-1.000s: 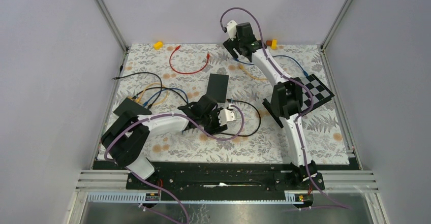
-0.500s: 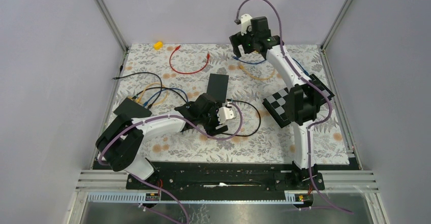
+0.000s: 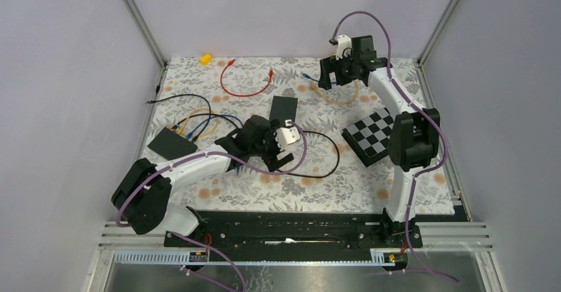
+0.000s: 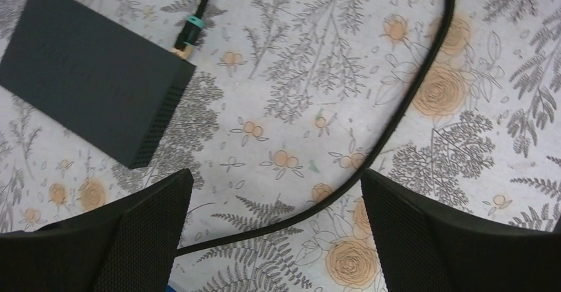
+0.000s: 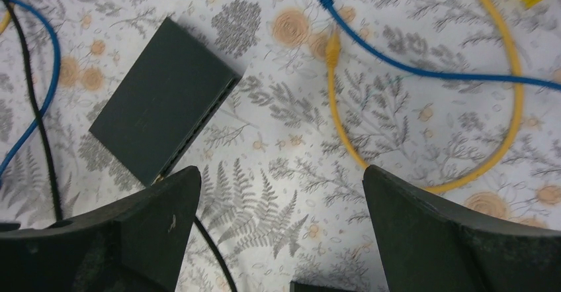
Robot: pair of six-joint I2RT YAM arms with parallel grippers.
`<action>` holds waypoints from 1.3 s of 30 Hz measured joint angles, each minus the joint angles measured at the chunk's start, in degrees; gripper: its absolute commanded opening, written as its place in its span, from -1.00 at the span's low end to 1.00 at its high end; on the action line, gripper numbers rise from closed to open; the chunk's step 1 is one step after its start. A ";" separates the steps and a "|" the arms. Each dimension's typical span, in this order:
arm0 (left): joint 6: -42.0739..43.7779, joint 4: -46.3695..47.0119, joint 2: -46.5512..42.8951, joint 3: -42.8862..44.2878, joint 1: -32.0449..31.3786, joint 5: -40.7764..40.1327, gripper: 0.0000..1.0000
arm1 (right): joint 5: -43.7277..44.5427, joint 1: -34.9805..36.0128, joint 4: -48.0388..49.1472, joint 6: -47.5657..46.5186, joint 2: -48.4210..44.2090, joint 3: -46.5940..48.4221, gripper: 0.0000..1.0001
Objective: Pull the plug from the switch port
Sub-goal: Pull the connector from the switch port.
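A dark switch box [image 3: 284, 112] lies mid-table. A black cable's plug [image 3: 297, 131] sits in the port at its near right corner. In the left wrist view the box [image 4: 86, 73] is at the upper left, and the plug [image 4: 187, 30] shows a teal band and gold tip. The black cable [image 4: 410, 100] curves between my fingers below. My left gripper [image 3: 268, 149] [image 4: 274, 193] is open and empty, just near of the box. My right gripper [image 3: 334, 79] [image 5: 281, 206] is open and empty, high at the back right. The right wrist view shows the box [image 5: 165, 97] at the left.
A second dark box [image 3: 171, 144] at the left has blue and orange cables plugged in. A checkerboard [image 3: 370, 136] lies at the right. A red cable [image 3: 241, 80] and a yellow block [image 3: 206, 59] lie at the back. A blue cable [image 5: 397, 63] and a yellow cable [image 5: 344, 126] lie under my right gripper.
My right arm has swung right and come a little nearer, uncovering the checkerboard. My left gripper has shifted back, closer to the middle box. Both stay open.
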 measured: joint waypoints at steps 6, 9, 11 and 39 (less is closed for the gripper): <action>-3.96 1.75 -0.66 0.02 4.02 -0.04 0.97 | -4.20 -0.87 1.62 1.20 -3.15 -6.54 0.90; -6.29 1.92 0.02 0.74 7.17 0.11 0.98 | -5.86 -1.05 2.29 1.60 -4.59 -9.60 0.87; -8.07 2.16 1.25 2.03 9.27 0.11 0.97 | -6.67 -1.05 2.51 1.75 -5.44 -11.30 0.86; -31.52 1.99 27.63 22.05 23.10 6.67 0.86 | -18.12 3.76 4.83 2.25 7.23 -16.65 0.47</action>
